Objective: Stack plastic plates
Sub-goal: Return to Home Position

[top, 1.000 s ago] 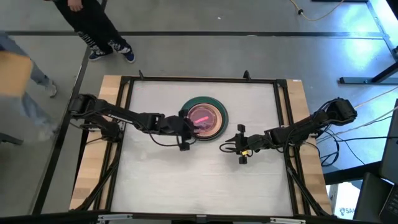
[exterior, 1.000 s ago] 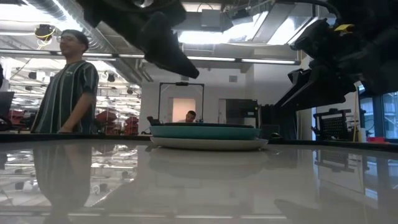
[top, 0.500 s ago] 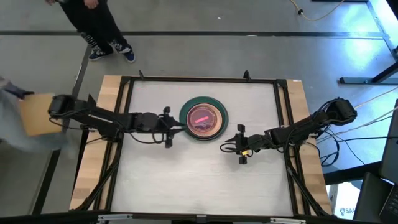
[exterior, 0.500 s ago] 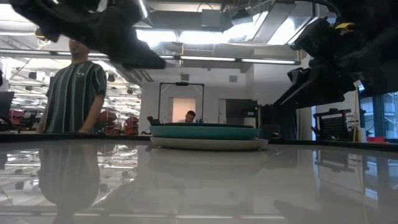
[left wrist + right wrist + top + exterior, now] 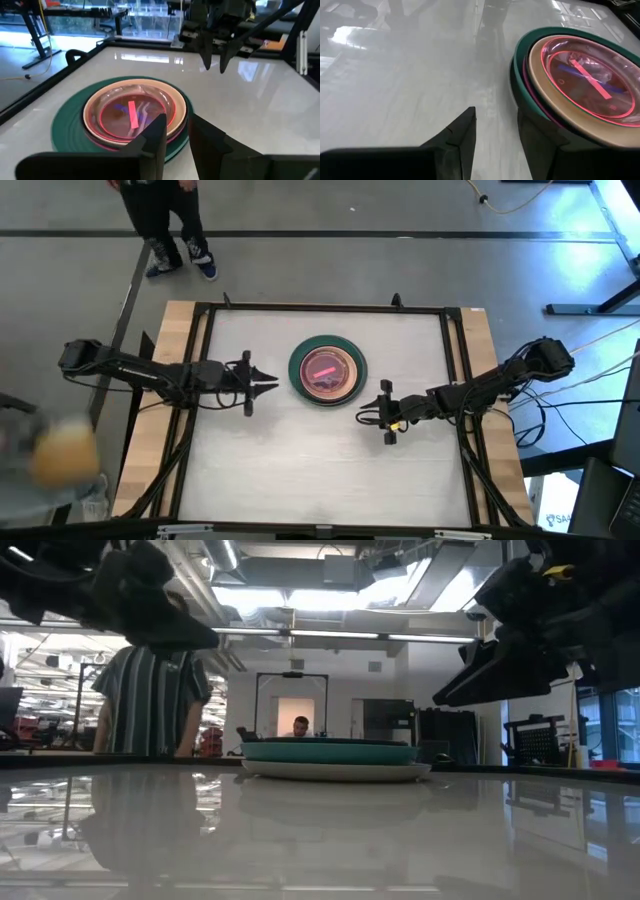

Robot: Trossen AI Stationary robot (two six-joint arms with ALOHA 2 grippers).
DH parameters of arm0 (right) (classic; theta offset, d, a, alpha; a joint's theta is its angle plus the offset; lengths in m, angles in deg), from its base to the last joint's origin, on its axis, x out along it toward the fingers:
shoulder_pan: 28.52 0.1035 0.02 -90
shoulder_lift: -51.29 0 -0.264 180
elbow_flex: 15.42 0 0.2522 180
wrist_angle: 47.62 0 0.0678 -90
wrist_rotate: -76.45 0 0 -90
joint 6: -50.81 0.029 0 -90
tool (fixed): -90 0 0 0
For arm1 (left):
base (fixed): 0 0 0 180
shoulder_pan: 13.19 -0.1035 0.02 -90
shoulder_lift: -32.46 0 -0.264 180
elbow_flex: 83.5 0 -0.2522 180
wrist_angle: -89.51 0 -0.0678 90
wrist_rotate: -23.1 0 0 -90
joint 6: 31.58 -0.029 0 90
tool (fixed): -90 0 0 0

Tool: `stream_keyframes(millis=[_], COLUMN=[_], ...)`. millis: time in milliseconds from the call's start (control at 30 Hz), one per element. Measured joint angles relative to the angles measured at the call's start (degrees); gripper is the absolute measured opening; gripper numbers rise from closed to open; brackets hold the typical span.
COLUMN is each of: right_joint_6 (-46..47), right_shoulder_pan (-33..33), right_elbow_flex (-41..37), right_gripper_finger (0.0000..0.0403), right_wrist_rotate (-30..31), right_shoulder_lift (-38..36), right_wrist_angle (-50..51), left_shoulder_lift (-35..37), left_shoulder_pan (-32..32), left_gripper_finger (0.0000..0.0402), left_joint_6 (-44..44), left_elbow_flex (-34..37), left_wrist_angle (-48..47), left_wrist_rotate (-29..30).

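The plastic plates stand in one stack (image 5: 327, 370) at the table's middle. In the low view (image 5: 335, 758) a pale grey plate is at the bottom with a dark teal one on it. The wrist views (image 5: 75, 125) (image 5: 580, 85) show magenta, peach and a translucent pink plate nested on top. My left gripper (image 5: 272, 387) is left of the stack, pointing at it, slightly open and empty (image 5: 176, 132). My right gripper (image 5: 360, 415) is at the stack's near right, open and empty (image 5: 495, 125). Both hang above the table.
The white tabletop (image 5: 300, 470) lies bare around the stack, inside a black frame (image 5: 320, 307). A person (image 5: 160, 220) stands beyond the table's far left corner and shows in the low view (image 5: 150, 700). Another blurred figure (image 5: 50, 455) is off the near left side.
My left gripper has drawn back from the stack's left rim toward the table's left edge and now hangs clear of the plates. The stack has stayed where it was. The people beside the table are still there.
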Motion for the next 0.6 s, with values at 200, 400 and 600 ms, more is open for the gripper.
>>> stream_keyframes(millis=[200, 400, 600], right_joint_6=[-0.87, -1.77, -2.69], right_shoulder_pan=[0.00, -0.28, -5.03], right_elbow_flex=[0.00, 0.00, 0.00], right_gripper_finger=[0.0136, 0.0136, 0.0136], right_wrist_rotate=[-0.98, -3.67, -12.09], right_shoulder_lift=[-0.28, -0.28, -0.28], right_wrist_angle=[-0.51, -0.88, -1.52], left_shoulder_lift=[8.31, 15.91, 21.79], left_shoulder_pan=[-1.65, -4.44, -6.23], left_gripper_finger=[0.0073, 0.0073, 0.0073], left_joint_6=[0.45, 2.19, 2.54], left_elbow_flex=[4.89, 10.51, 13.48], left_wrist_angle=[-0.07, -0.17, -1.13], left_wrist_rotate=[-0.02, -0.45, -0.59])
